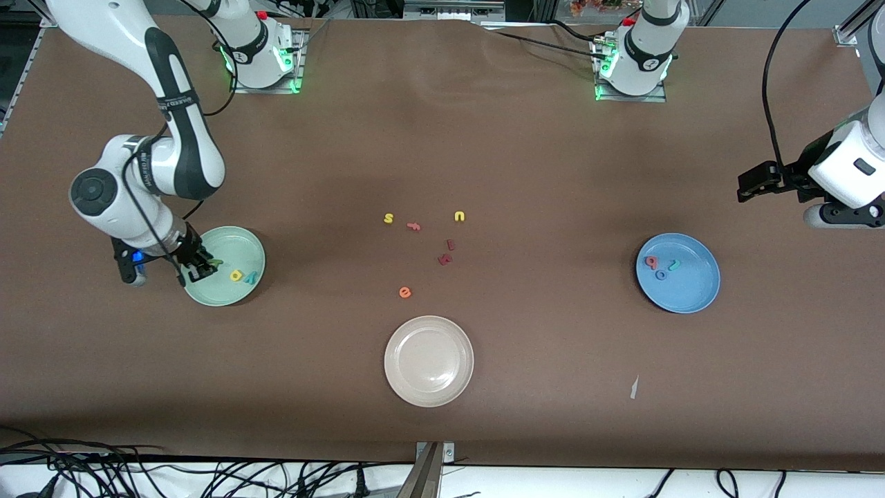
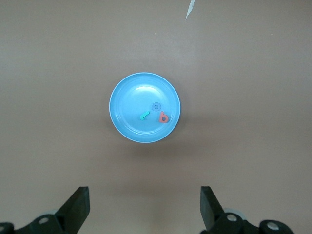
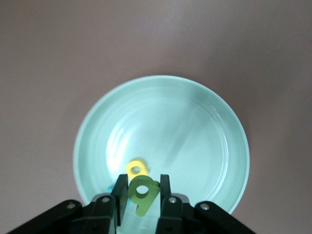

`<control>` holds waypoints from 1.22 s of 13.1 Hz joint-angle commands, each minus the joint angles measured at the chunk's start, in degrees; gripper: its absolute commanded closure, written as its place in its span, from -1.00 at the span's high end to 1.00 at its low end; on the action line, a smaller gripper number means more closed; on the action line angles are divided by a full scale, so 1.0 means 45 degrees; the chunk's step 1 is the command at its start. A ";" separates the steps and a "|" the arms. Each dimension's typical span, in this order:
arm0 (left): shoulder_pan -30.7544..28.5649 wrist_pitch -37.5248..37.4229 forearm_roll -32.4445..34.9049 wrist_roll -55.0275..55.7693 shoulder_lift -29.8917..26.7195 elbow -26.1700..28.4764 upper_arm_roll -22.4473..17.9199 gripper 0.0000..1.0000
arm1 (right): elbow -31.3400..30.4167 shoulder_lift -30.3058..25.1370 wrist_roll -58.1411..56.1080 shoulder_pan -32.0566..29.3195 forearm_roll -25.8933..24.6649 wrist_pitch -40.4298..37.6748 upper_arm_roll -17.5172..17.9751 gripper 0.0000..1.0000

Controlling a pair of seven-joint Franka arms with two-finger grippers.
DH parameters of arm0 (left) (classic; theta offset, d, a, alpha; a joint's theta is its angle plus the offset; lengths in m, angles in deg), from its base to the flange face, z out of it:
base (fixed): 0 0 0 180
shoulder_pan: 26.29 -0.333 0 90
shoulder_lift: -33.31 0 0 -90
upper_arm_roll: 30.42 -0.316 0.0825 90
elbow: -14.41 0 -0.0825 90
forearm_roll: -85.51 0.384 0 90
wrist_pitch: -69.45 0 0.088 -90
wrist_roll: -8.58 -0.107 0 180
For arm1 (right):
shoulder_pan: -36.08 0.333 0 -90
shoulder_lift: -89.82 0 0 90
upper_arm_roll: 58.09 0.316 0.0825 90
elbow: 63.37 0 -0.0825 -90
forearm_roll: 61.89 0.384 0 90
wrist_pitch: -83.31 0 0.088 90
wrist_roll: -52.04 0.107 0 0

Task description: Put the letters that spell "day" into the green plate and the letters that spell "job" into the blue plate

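Brown table, catalogued by size. Green plate, at the right arm's end: holds a yellow letter and a teal "y". Blue plate, at the left arm's end: holds a salmon-pink "b", teal "j" and blue "o". Beige plate, nearest the front camera. Right gripper: over the green plate, clamped on the olive-green letter. Left gripper: waits over bare table near the blue plate, fingers spread wide, holding nothing. Loose letters mid-table: yellow "s", yellow "u", orange "e".

"FRANKA" lettering on right arm
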 commanded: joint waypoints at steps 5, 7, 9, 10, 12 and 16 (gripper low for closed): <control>-0.0331 -0.0066 -0.0849 -0.0152 -0.0195 -0.0377 -0.0083 1.00 | -0.1433 -0.1218 -0.1081 -0.1043 0.0144 0.0696 0.0512 0.98; -0.0411 -0.0066 -0.0792 -0.0229 -0.0195 -0.0358 -0.0083 1.00 | -0.1433 -0.1317 -0.1100 -0.1141 0.0144 0.0696 0.0512 0.99; -0.0412 -0.0085 -0.0773 -0.0269 -0.0215 -0.0357 -0.0083 1.00 | -0.1433 -0.1317 -0.1120 -0.1297 0.0085 0.0774 0.0531 0.99; -0.0412 -0.0085 -0.0753 -0.0269 -0.0215 -0.0338 -0.0064 1.00 | -0.1433 -0.1491 -0.1120 -0.1298 0.0124 0.0755 0.0763 0.99; -0.0412 -0.0085 -0.0734 -0.0269 -0.0234 -0.0357 -0.0064 1.00 | -0.1414 -0.1903 -0.1120 -0.1510 0.0124 0.0774 0.1117 1.00; -0.0392 -0.0085 -0.0597 -0.0269 -0.0215 -0.0299 -0.0005 1.00 | -0.1180 -0.2584 -0.1276 -0.2038 0.0086 0.1068 0.1117 1.00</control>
